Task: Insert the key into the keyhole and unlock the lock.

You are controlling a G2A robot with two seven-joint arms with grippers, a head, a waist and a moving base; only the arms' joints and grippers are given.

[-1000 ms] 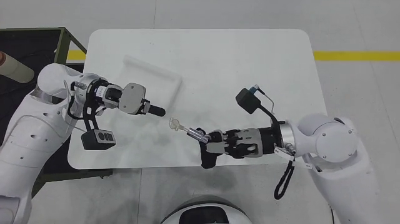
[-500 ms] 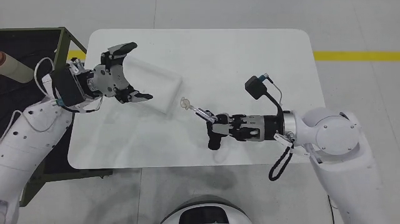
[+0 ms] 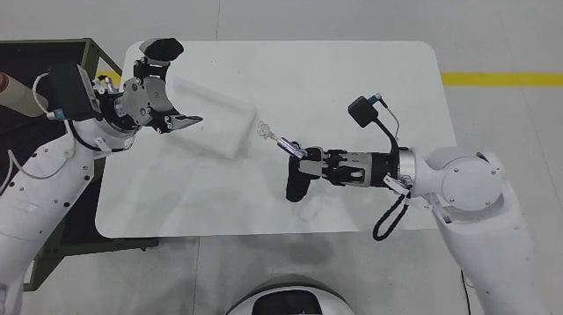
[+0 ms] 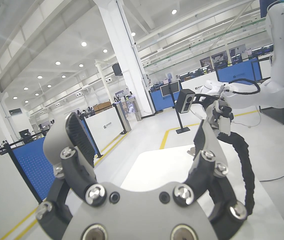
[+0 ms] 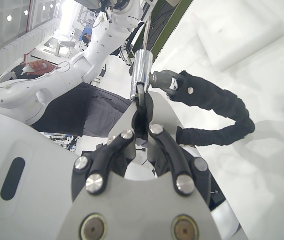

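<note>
The key (image 3: 264,128) had no holder on the left. The left gripper (image 3: 174,86) hung above the left part of the table (image 3: 352,77), fingers spread wide with nothing between them, by the left end of a white foam block (image 3: 220,126). Right of the block the key stood clear of the table. Its shaft ran in line into the end of the lock (image 5: 142,73), a chrome cylinder, and seemed seated, though how deep could not be told. The right gripper (image 5: 140,103) was clamped on the lock, whose black cable (image 5: 214,106) looped off beside it. Insertion looked done, so turning was the step in hand. That probably called for the left gripper to cross, pinch the key's head and twist while the right held firm.
</note>
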